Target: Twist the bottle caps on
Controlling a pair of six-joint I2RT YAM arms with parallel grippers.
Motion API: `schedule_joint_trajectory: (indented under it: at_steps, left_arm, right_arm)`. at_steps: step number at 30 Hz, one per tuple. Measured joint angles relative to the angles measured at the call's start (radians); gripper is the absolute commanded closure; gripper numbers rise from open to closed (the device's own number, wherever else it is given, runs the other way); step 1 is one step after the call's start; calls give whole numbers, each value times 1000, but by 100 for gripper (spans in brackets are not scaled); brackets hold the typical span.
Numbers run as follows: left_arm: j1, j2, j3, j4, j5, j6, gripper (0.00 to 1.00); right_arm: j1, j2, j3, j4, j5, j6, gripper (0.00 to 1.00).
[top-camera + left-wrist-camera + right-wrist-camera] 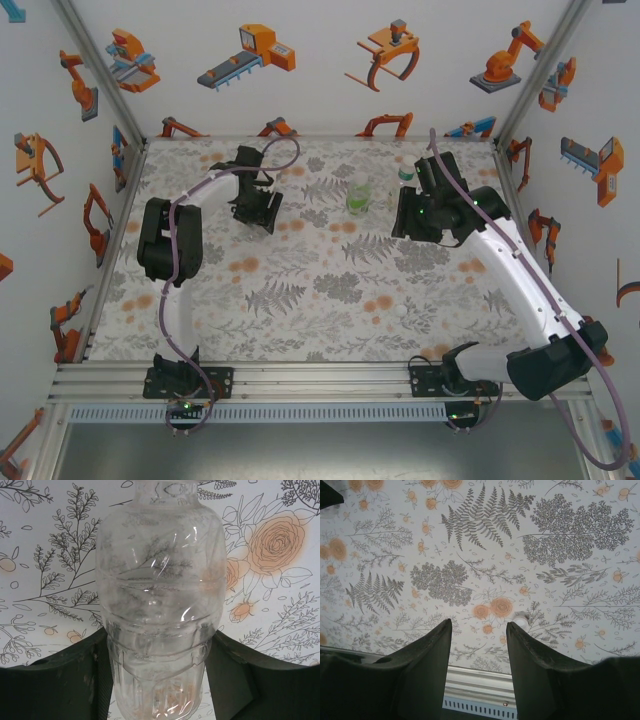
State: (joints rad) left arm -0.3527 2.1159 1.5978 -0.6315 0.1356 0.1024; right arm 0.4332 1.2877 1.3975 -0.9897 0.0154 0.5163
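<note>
Squeezing a clear ribbed plastic bottle [160, 570], left pincer [157, 640] has its neck pointing straight away; right pincer [479, 625] hangs parted.

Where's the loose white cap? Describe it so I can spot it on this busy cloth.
Start at the right arm's base at the near edge of the flowered table. A little beyond that base and slightly left of it lies the white cap. Unlike the flat orange printed flowers around it, it is a tiny solid white disc.
</note>
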Motion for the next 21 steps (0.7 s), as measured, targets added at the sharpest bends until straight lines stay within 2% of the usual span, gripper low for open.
schedule_joint_trajectory:
  at_steps: [9, 14, 21]
  left_arm:
    - [0, -157, -219, 108, 52, 9, 53]
    - [2, -349, -338, 195, 125, 15, 56]
    - [5, -597, -386, 318, 215, 14, 67]
  right_arm:
    - [0, 0, 2, -1, 4, -12, 54]
    - [0, 0, 8, -1, 10, -17, 54]
    - [0, 0, 9, -18, 36, -22, 54]
